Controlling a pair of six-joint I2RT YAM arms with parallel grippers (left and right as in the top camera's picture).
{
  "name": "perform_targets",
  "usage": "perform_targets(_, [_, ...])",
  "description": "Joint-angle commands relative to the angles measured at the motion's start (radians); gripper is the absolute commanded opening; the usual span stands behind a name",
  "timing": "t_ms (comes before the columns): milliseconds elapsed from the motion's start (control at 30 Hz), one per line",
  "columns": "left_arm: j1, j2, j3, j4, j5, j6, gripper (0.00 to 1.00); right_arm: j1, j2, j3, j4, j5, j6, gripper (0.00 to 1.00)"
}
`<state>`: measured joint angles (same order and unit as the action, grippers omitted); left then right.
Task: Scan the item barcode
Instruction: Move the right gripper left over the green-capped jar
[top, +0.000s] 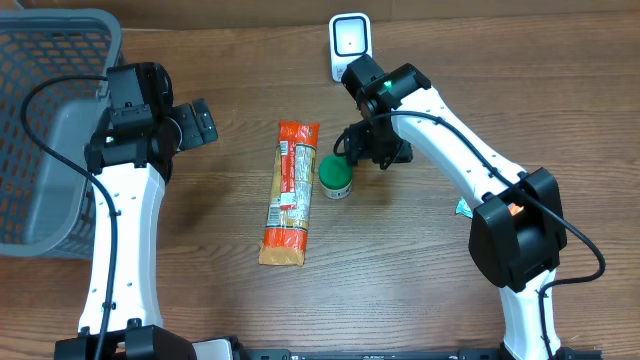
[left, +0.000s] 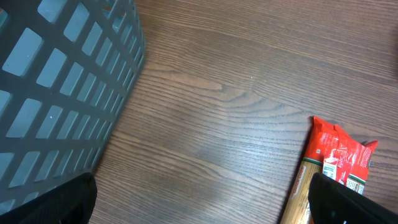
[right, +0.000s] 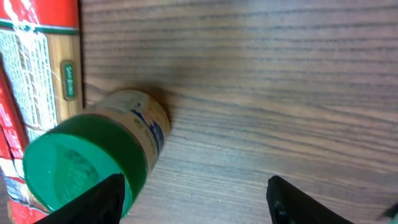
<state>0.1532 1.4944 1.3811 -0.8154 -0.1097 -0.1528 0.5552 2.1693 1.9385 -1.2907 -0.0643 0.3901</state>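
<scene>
A small jar with a green lid and a pale printed label (top: 335, 177) is seen on the brown wood-grain surface (top: 420, 290), near the middle, with its lid turned upward. It is placed just beside the right edge of a long red and orange pasta packet (top: 290, 195) that is laid flat; whether the two touch cannot be told. A white upright barcode scanner (top: 350, 40) is set at the far edge of the surface, well apart from the jar.

The right claw (top: 348, 148) is held low beside the jar with its jaws spread wide. In the right wrist view, one finger (right: 102, 199) is seen against the green lid (right: 71, 168), the other stands clear over bare wood, and nothing is gripped.

The left claw (top: 205, 122) is held fully open and empty, near a grey plastic lattice basket (top: 40, 150) at the left side.
</scene>
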Motion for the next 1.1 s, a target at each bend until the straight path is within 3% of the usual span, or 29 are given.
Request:
perform_targets(0, [0.003,0.010,0.010,0.004,-0.005,0.019,1.00,0.000,-0.038,0.035,0.011,0.010,0.008,0.74])
perform_targets(300, [0.003,0.010,0.010,0.004,-0.005,0.019,1.00,0.034,-0.039,0.108,0.040,-0.119,0.003,0.73])
perform_targets(433, [0.003,0.010,0.010,0.004,-0.005,0.019,1.00,0.085,-0.032,0.098,0.073,-0.046,0.031,0.74])
perform_targets(633, [0.003,0.010,0.010,0.004,-0.005,0.019,1.00,0.155,-0.032,0.057,0.088,0.264,0.138,0.82])
perform_targets(1067, [0.003,0.010,0.010,0.004,-0.005,0.019,1.00,0.181,-0.032,-0.070,0.195,0.208,0.133,0.84])
